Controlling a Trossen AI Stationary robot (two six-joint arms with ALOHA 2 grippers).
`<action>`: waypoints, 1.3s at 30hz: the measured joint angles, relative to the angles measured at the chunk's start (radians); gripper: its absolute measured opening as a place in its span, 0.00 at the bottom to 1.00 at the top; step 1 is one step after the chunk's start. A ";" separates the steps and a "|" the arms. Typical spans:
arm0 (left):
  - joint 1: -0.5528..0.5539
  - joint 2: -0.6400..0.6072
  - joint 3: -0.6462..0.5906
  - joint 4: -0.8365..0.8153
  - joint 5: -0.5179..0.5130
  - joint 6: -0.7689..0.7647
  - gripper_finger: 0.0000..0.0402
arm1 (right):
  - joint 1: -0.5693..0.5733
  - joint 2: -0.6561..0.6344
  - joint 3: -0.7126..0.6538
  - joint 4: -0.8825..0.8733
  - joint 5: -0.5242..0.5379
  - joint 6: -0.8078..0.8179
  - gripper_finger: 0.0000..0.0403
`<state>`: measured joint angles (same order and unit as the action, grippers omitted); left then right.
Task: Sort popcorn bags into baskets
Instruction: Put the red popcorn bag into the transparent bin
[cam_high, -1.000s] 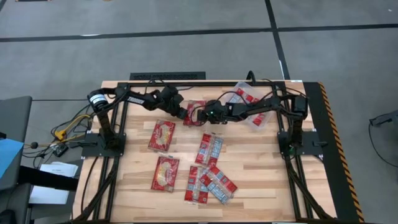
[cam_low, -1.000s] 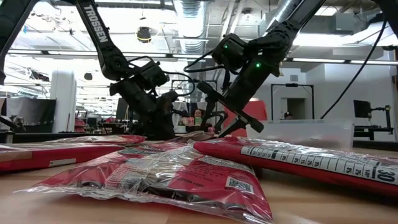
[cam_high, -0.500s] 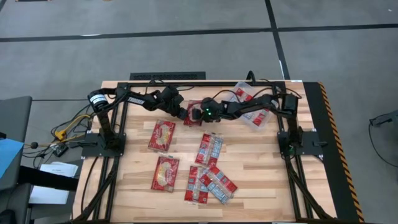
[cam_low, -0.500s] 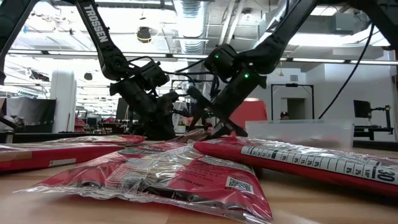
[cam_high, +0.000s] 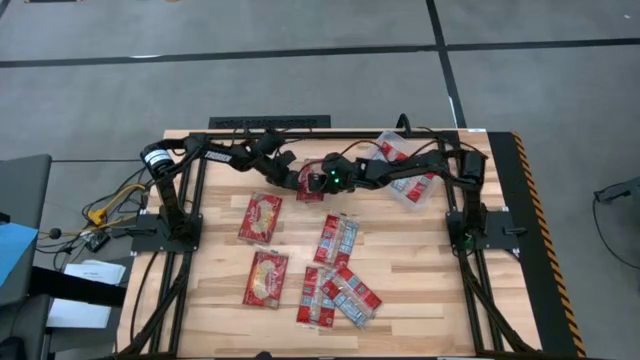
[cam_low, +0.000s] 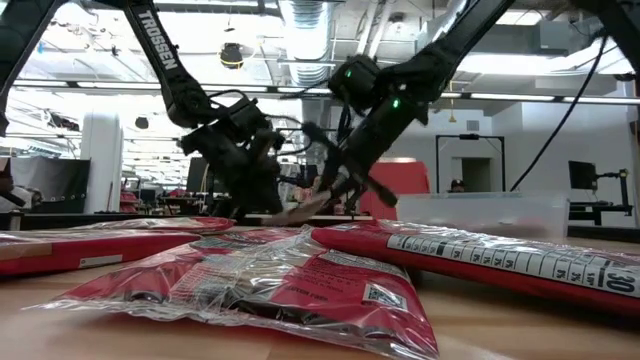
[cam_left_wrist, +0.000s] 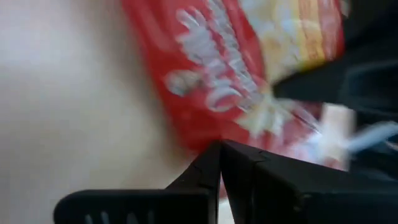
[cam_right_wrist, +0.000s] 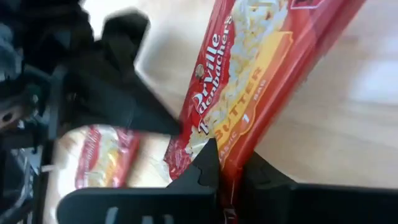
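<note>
Right gripper (cam_high: 312, 182) pinches a red popcorn bag (cam_right_wrist: 261, 81) off the table; left gripper (cam_high: 292, 181) closed on the bag too

A pale wooden table (cam_high: 420, 270) with a black-and-yellow hazard stripe (cam_high: 540, 225) along its right edge stands on grey floor; cables (cam_high: 105, 205) and papers (cam_high: 85, 300) lie to its left.
</note>
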<state>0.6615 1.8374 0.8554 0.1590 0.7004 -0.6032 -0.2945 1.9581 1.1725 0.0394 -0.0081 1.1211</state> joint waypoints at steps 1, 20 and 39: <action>0.006 -0.005 0.013 0.003 0.044 -0.024 0.00 | -0.002 -0.022 0.000 -0.018 0.021 -0.002 0.07; 0.021 -0.278 0.171 0.009 0.023 -0.041 0.00 | -0.107 -0.503 0.001 -0.844 0.462 0.048 0.05; 0.023 -0.282 0.171 -0.021 -0.045 -0.007 0.00 | -0.166 -0.556 -0.315 -0.570 0.417 0.236 0.11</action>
<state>0.6846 1.5558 1.0260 0.1382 0.6558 -0.6104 -0.4609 1.4024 0.8572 -0.5309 0.4087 1.3573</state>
